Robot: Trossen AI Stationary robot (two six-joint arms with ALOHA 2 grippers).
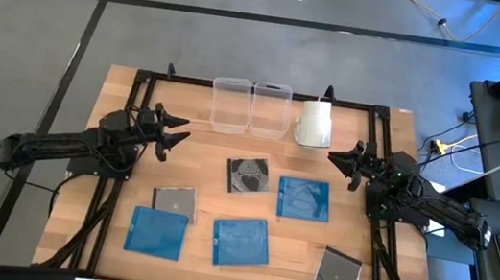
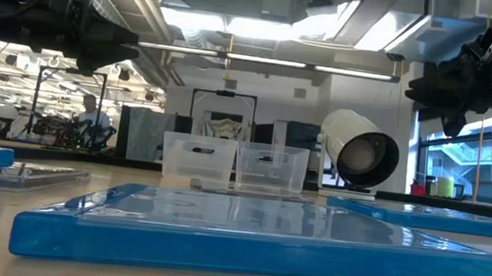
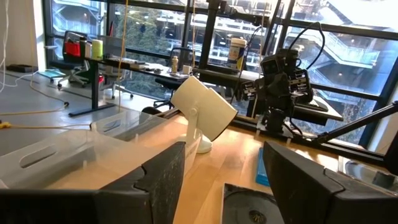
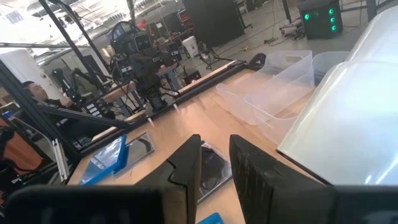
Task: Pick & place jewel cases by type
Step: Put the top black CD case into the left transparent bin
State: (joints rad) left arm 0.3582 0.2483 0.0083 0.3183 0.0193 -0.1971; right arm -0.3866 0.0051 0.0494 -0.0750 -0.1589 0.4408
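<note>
Six jewel cases are counted flat on the wooden table [image 1: 131,86], apart from one another except for two that touch at the left: three translucent blue ones and three dark ones. Taking the table's centre as the dial, the blue cases are found at 3 o'clock [image 1: 303,199], at 6 o'clock [image 1: 241,241] and at 7 o'clock [image 1: 156,232]. The dark cases are seen near the centre [image 1: 248,175], at 8 o'clock [image 1: 174,203] and at 5 o'clock [image 1: 338,274]. Two clear bins [image 1: 250,107] are set side by side at 12 o'clock, with one white lamp-like object just beside them at 1 o'clock. The left gripper [image 1: 176,137] is held above the table at 10 o'clock, its fingers spread apart and empty. The right gripper [image 1: 336,159] is held at 2 o'clock, pointing inward, with only a narrow gap between its fingers and nothing clamped.
</note>
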